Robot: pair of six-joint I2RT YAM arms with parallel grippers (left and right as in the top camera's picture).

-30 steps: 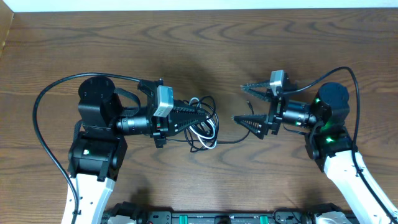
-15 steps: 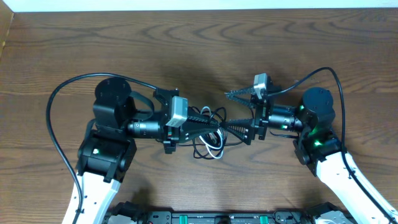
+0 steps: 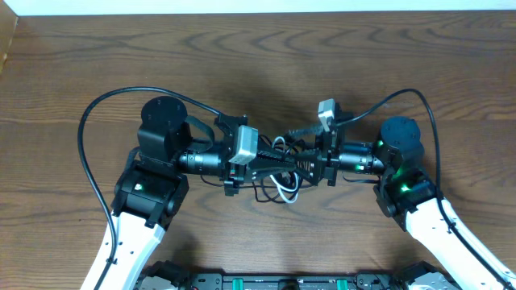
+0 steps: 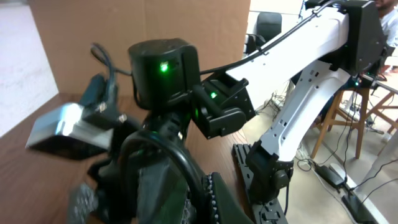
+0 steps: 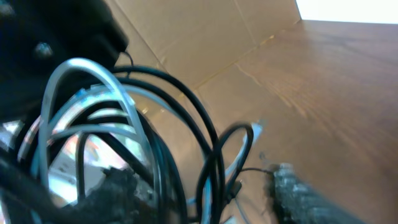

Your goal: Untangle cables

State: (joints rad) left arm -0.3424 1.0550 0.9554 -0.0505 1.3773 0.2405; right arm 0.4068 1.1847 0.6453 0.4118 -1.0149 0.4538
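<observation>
The cables (image 3: 284, 187) are a small knot of thin black and white loops hanging mid-table. My left gripper (image 3: 278, 164) is shut on them, and in the left wrist view a black strand (image 4: 184, 167) runs between its toothed fingertips (image 4: 214, 198). My right gripper (image 3: 301, 150) faces it from the right, open, with one finger above the knot and one beside it. In the right wrist view the cables (image 5: 134, 127) fill the gap of the right gripper (image 5: 208, 196); several black and white strands pass between the two fingers without being clamped.
Both arms meet nose to nose over the middle of the brown wooden table (image 3: 258, 56). Thick black arm wires arc out on the left (image 3: 89, 137) and right (image 3: 423, 101). A black rail (image 3: 266, 282) runs along the front edge.
Both arms moved toward the centre. The left gripper carried the cable knot to the right; the right gripper came left around it, and its jaws narrowed.
</observation>
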